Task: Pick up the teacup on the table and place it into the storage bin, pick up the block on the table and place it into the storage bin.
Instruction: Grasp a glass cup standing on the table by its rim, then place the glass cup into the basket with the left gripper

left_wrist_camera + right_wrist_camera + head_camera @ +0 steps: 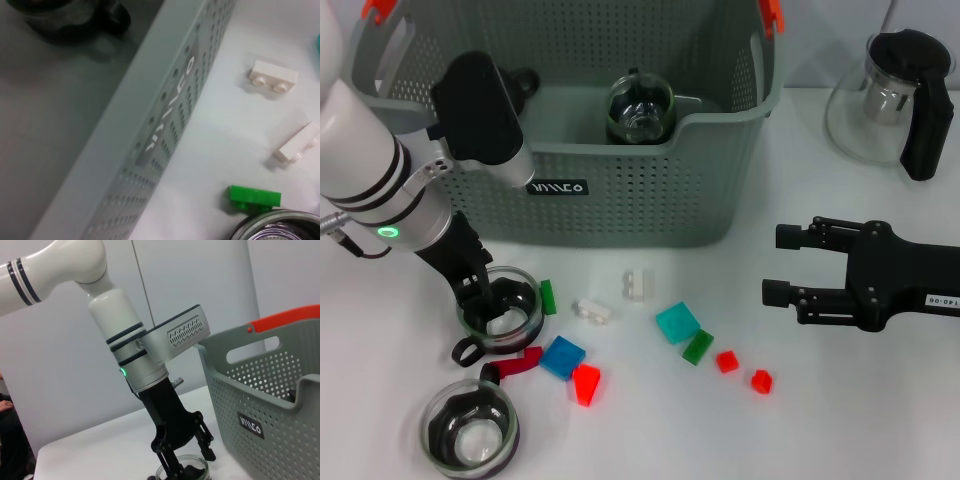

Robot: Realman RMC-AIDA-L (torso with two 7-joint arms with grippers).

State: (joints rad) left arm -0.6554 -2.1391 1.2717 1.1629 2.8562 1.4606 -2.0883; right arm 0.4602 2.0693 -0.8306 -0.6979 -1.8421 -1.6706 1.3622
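Note:
A glass teacup (502, 312) with a black handle stands on the table in front of the storage bin (620, 205). My left gripper (485, 298) is lowered onto that cup, open, with one finger reaching inside the rim; the right wrist view shows this gripper (187, 460) over the cup (182, 472). The cup's rim (280, 227) edges into the left wrist view beside a green block (254, 196). A second teacup (472, 432) sits nearer the front edge. Another teacup (640, 108) lies inside the bin. My right gripper (775, 265) hovers open at the right, holding nothing.
Loose blocks lie scattered in front of the bin: white (592, 311), teal (677, 322), green (697, 347), blue (562, 357) and several red ones (586, 384). A glass teapot (895, 100) with a black handle stands at the back right.

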